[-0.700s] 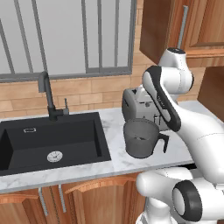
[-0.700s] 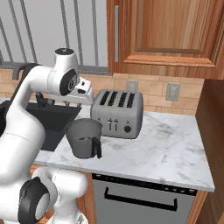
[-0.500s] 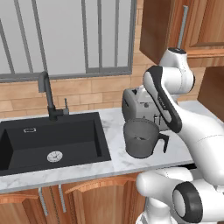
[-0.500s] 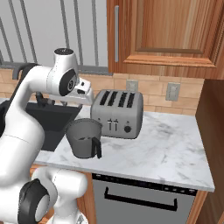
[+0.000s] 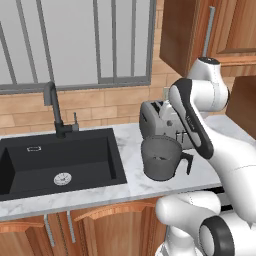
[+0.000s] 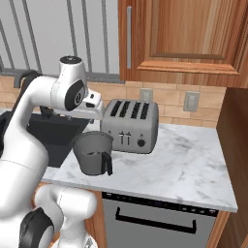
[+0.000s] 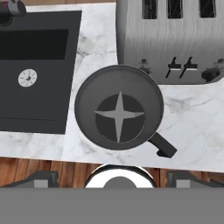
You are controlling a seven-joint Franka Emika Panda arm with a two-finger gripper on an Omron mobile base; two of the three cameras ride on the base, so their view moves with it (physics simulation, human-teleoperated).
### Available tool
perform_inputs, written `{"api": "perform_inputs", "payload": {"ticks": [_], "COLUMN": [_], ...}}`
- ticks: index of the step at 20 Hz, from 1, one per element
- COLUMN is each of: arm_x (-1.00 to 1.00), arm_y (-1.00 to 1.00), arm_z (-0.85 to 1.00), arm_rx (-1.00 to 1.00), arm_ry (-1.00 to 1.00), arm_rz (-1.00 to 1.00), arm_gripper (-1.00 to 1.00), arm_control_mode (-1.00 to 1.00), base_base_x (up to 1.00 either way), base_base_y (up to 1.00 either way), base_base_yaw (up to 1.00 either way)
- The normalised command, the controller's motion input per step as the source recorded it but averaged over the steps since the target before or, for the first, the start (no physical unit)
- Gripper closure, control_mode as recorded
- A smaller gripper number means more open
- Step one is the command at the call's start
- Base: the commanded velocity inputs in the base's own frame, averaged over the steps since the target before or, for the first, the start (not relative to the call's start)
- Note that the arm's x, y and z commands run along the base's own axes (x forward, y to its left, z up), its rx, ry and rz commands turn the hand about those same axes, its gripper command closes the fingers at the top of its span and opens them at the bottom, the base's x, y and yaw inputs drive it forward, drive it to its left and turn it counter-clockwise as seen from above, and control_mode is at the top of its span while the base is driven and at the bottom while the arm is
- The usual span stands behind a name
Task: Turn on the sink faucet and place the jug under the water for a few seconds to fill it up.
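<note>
The jug point(image 7: 119, 107) is standing upright on the marble counter point(image 7: 188, 127), just right of the sink point(image 5: 57, 162) and close in front of the silver toaster point(image 6: 130, 126), handle point(image 7: 162, 146) pointing away from the sink. The faucet point(image 5: 56, 111) is rising behind the sink. The gripper point(image 7: 113, 178) is hanging above the jug, fingers spread wide, gripping nothing.

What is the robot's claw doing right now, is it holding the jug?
Gripper: open, holding nothing, hanging above the jug.
</note>
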Motion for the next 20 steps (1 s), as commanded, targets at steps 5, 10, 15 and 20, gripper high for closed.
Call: {"api": "perform_inputs", "payload": {"ticks": [5,10,15,20], "arm_x": [-0.01,-0.12,-0.28,-0.22], "arm_y": [0.00,0.00,0.08,0.21], "arm_z": [0.00,0.00,0.00,-0.01], "arm_rx": [0.00,0.00,0.00,0.00], "arm_ry": [0.00,0.00,0.00,0.00], "arm_rz": [0.00,0.00,0.00,0.00], "arm_gripper": [-1.00,-1.00,-1.00,-1.00], "arm_control_mode": [-1.00,-1.00,-1.00,-1.00], "base_base_x": [0.00,0.00,0.00,0.00], "base_base_y": [0.00,0.00,0.00,0.00], "base_base_yaw": [0.00,0.00,0.00,0.00]}}
